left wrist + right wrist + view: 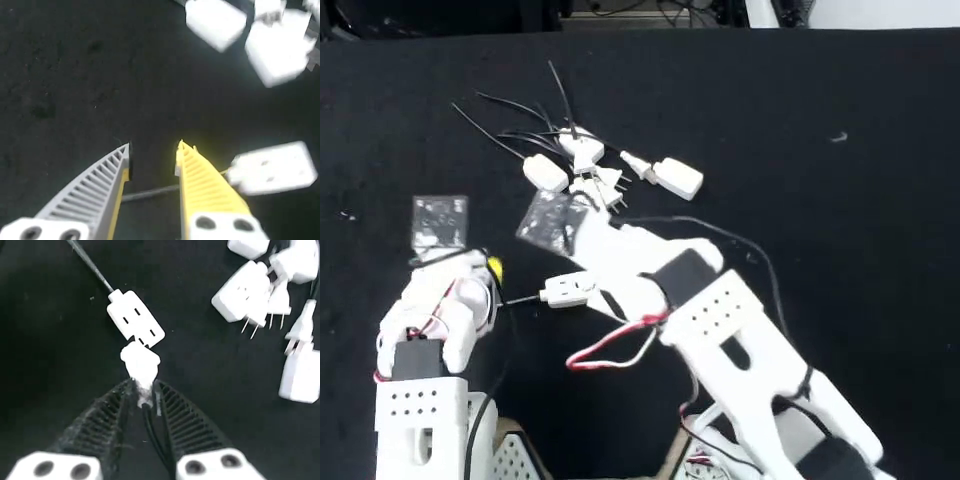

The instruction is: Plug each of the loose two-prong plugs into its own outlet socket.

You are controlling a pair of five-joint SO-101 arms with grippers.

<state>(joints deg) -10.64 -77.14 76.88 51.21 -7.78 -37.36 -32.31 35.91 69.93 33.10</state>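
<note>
Black surface (880,180) below: your right hand (142,387) is clamped on a white plug (140,361), its prongs above the outlet strip (136,319), not yet seated. Your left hand (152,150) gapes empty over the strip's cord (150,192). Several loose plugs (250,295) lie heaped nearby, untouched.

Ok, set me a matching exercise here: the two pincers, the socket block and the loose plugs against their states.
1 left pincer
2 right pincer
3 socket block
4 loose plugs

A shut on a white plug
B heaped together, ungripped
C open astride a thin cord
D below the white plug's tip

Pairs: 1-C, 2-A, 3-D, 4-B
</note>
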